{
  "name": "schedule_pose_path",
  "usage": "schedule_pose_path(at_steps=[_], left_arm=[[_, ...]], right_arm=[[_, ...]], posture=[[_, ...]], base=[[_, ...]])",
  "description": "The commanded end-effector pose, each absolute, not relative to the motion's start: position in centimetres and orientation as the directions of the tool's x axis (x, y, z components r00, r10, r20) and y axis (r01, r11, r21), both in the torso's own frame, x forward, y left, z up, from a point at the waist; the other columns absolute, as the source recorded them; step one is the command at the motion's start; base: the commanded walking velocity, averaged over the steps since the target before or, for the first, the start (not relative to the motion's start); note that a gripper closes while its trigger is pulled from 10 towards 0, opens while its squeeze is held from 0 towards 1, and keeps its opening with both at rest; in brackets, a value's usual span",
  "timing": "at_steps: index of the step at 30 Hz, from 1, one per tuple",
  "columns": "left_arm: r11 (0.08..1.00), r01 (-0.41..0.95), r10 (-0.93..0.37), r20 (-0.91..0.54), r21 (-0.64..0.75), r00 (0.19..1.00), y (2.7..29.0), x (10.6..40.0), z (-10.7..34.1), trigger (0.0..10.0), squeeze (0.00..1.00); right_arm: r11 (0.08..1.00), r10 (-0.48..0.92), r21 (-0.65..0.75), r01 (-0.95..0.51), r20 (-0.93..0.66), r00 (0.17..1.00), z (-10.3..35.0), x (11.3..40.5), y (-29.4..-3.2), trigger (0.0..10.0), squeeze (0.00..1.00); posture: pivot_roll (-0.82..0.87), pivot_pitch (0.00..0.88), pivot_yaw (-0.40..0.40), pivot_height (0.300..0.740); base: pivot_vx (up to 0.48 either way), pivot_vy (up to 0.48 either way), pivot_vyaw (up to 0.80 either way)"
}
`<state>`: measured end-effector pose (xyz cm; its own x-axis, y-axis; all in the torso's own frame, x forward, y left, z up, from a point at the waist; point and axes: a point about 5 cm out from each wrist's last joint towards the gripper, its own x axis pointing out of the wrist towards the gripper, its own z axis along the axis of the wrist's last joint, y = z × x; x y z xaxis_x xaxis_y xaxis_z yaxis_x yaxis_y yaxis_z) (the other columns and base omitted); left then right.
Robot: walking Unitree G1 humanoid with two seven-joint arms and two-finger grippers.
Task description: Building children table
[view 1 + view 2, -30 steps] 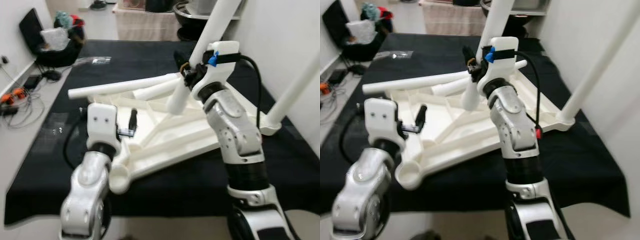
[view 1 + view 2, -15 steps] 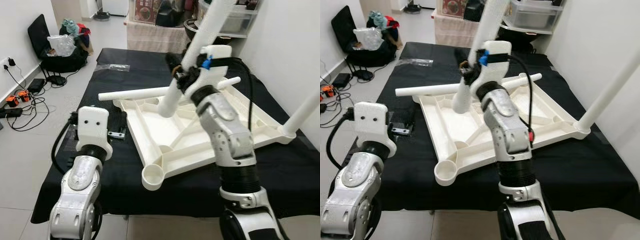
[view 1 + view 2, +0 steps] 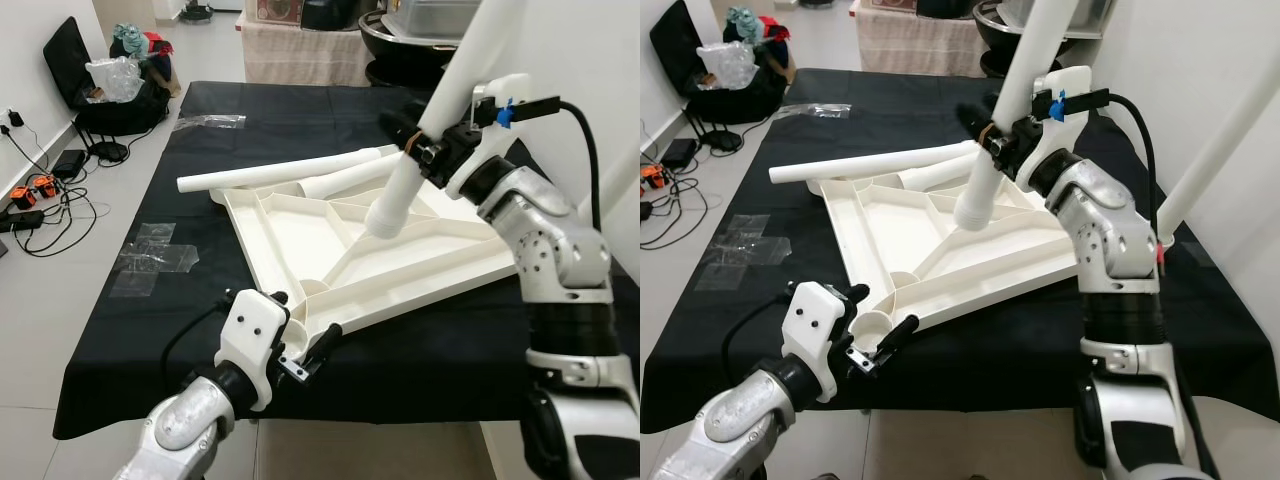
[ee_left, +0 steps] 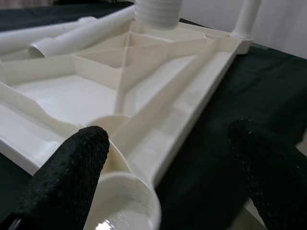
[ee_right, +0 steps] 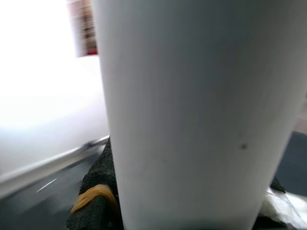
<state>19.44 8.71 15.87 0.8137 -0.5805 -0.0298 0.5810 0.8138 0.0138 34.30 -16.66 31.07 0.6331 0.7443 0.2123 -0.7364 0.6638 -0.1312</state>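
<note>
Currently my right pincer (image 3: 425, 150) grips the white leg (image 3: 440, 110) above the tabletop (image 3: 330, 240); my left pincer (image 3: 875, 335) stands open at its near corner socket (image 4: 124, 211).

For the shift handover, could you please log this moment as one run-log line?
right gripper: shut on table leg, held over upturned tabletop | left gripper: open at corner socket | two loose legs on tabletop

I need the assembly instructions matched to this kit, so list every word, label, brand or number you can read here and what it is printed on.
None can be read.
Upturned white tabletop: plain moulded plastic, no marking visible.
White leg held in the right end effector: unmarked.
Loose legs on the tabletop: unmarked.
Left end effector: no lettering visible.
Background poster: too small and cropped to read.
</note>
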Motion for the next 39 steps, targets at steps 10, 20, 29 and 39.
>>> schedule_pose_path(at_steps=[10, 20, 29, 39], left_arm=[[0.817, 0.575, -0.574, -0.029, 0.038, 0.818, 8.8, 19.0, 15.5, 10.0, 0.00], [0.815, 0.577, -0.577, -0.024, 0.043, 0.816, 8.9, 18.7, 15.5, 10.0, 0.00], [0.832, 0.554, -0.554, -0.004, 0.044, 0.833, 8.8, 18.3, 15.9, 10.0, 0.00], [0.835, 0.549, -0.549, -0.001, 0.050, 0.836, 8.8, 18.4, 15.9, 10.0, 0.00]], right_arm=[[0.267, 0.957, -0.148, -0.952, 0.158, 0.244, 30.7, 32.1, -13.7, 10.0, 0.00], [0.149, 0.987, -0.160, -0.976, 0.091, 0.135, 29.5, 31.4, -13.1, 10.0, 0.00], [0.485, 0.874, -0.223, -0.845, 0.146, 0.463, 28.7, 35.3, -9.9, 10.0, 0.00], [0.518, 0.855, -0.206, -0.830, 0.150, 0.496, 29.0, 35.6, -10.2, 10.0, 0.00]], posture=[[0.04, 0.050, -0.078, 0.740], [0.04, 0.053, -0.076, 0.740], [0.05, 0.079, -0.080, 0.740], [0.05, 0.081, -0.077, 0.740]], base=[[0.000, 0.000, 0.00], [0.000, 0.000, 0.00], [0.000, 0.000, 0.80], [0.000, 0.000, 0.48]])
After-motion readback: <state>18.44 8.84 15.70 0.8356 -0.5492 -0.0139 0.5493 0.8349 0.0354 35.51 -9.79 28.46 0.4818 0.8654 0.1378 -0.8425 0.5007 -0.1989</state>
